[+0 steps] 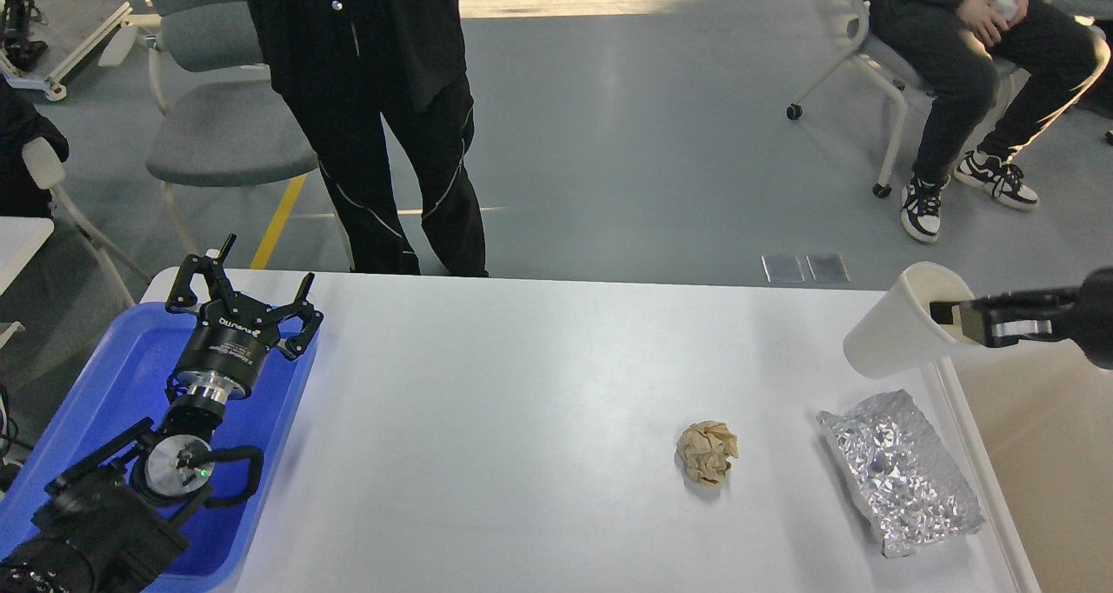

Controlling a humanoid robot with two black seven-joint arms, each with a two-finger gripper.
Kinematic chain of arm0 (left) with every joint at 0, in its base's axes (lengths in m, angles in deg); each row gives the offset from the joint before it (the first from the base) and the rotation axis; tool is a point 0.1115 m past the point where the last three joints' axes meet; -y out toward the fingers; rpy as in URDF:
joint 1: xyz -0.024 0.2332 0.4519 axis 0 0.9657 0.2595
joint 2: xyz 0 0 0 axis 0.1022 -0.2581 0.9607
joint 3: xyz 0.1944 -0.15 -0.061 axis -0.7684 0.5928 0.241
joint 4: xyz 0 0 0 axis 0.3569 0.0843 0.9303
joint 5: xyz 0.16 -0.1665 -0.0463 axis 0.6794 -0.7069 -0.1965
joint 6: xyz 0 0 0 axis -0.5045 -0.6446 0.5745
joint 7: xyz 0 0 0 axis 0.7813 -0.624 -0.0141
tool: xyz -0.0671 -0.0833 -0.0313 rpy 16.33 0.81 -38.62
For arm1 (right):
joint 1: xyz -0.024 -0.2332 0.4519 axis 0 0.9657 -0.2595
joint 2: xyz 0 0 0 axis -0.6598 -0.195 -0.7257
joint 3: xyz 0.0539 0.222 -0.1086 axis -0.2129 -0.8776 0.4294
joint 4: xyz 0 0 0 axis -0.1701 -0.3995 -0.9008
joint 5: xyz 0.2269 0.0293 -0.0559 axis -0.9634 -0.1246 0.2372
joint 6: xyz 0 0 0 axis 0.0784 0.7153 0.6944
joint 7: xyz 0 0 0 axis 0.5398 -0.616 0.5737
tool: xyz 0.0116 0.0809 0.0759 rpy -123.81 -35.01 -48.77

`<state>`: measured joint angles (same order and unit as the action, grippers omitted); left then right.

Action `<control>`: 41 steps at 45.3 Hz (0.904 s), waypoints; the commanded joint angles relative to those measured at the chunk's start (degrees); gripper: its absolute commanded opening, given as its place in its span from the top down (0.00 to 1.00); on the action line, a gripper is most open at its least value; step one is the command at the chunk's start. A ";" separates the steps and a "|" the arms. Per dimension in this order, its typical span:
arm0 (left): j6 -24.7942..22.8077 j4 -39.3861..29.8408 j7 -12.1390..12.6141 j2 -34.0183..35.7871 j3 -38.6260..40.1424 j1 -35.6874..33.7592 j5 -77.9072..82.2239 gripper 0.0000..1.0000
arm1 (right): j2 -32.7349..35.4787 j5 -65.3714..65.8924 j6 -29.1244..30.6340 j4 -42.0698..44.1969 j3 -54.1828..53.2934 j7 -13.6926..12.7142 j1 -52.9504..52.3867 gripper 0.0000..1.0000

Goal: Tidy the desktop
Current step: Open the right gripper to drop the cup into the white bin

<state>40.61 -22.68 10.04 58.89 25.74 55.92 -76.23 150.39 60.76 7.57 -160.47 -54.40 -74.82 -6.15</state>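
Observation:
The white desktop [539, 384] fills the middle of the head view. A crumpled brown paper ball [707, 452] lies on it right of centre. A crumpled silver foil sheet [901, 469] lies near its right edge. My right gripper [956, 322] is shut on the rim of a white paper cup [891, 334] and holds it tilted in the air above the desktop's right edge, next to the cream-white bin [1043, 454]. My left gripper [239, 284] is open and empty above the far end of the blue tray [104, 376].
A person in black [383, 115] stands just behind the desktop's far edge. A grey chair [217, 132] stands behind on the left. A seated person [974, 63] is at the far right.

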 commanded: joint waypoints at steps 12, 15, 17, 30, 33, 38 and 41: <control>0.01 0.08 0.00 0.04 0.00 0.00 0.00 0.00 | 1.55 -1.06 8.82 -0.29 1.21 -1.64 -11.32 1.00; 0.01 -0.01 0.00 -0.05 0.00 0.00 0.09 0.00 | 1.55 -0.97 8.73 -0.11 1.21 -1.64 -11.32 1.00; 0.01 0.08 0.00 -0.05 0.00 0.00 0.00 0.00 | 1.64 -0.97 8.73 0.15 1.21 -1.64 -11.32 1.00; 0.10 0.08 0.00 -0.05 0.00 0.00 0.00 0.00 | 3.74 -1.15 6.71 3.48 1.82 -1.46 -9.38 1.00; 0.10 -0.01 0.00 0.04 0.00 0.00 0.00 0.00 | 3.92 -1.32 5.48 6.47 2.52 -1.11 -8.94 1.00; 0.10 -0.01 0.00 -0.05 0.00 0.00 0.00 0.00 | 4.10 -3.95 2.58 10.25 4.80 -0.85 -7.28 1.00; 0.10 -0.01 0.00 -0.05 0.00 0.00 0.00 0.00 | 4.62 -7.47 0.47 11.83 6.56 -0.76 -6.31 1.00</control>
<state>40.69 -22.68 10.04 58.87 25.75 55.92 -76.23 153.86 58.64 12.84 -154.55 -51.51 -75.97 -14.97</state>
